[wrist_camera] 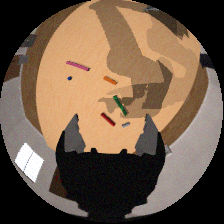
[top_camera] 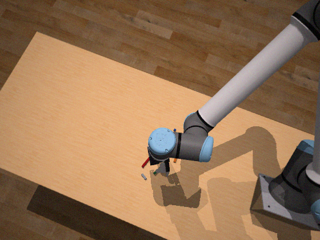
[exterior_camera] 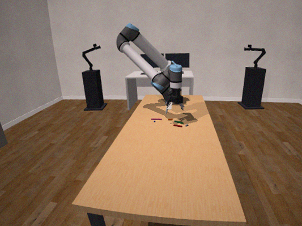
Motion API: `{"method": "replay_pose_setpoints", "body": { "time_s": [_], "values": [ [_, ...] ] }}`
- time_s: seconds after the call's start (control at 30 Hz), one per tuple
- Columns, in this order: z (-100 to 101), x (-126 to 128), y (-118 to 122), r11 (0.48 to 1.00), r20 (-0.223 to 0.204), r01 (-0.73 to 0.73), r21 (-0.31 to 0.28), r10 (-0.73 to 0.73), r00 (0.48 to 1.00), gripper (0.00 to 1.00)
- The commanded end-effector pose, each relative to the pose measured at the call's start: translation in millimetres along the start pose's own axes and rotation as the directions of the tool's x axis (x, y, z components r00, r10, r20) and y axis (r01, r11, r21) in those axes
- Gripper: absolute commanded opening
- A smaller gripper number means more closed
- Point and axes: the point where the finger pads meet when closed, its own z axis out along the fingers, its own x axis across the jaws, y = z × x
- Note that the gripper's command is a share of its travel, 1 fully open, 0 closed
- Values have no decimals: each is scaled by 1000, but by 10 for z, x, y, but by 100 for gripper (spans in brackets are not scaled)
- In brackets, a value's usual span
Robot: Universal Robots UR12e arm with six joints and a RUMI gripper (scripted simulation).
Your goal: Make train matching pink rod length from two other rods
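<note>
hand (wrist_camera: 111, 127) spread wide, holding nothing, above worktop (exterior_camera: 166, 170) | red rod (wrist_camera: 107, 119) flat just ahead between my fingertips, long axis diagonal to the jaw line | green rod (wrist_camera: 119, 105) just beyond | pink rod (wrist_camera: 78, 65) well off, far-left | need wrist turn before descent

The top view looks steeply down from high above the bench (top_camera: 71, 94), slightly skewed, so the bench runs diagonally across the frame and the arm's wrist hides part of the rods. The exterior view stands well back at the bench's (exterior_camera: 160, 175) far end, at about head height, facing along its length toward the arm. The wrist view is a close fisheye looking down past the tool (wrist_camera: 111, 131). All three share the rod cluster.
</note>
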Motion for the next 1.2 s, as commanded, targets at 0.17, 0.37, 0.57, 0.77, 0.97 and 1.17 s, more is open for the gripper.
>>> {"method": "replay_pose_setpoints", "body": {
  "time_s": [0.17, 0.37, 0.57, 0.77, 0.97, 1.17],
  "values": [
    [10, 135, 130, 959, 4, 283, -11, -283, 959, 100],
    [19, 188, 167, 928, 5, 374, -10, -374, 928, 100],
    [27, 244, 210, 884, 7, 468, -9, -468, 884, 100],
    [36, 278, 223, 858, 7, 513, -7, -513, 858, 100],
    [39, 281, 235, 846, 7, 533, -7, -533, 846, 100],
    [37, 284, 239, 842, 8, 539, -7, -539, 842, 100]
  ]
}}
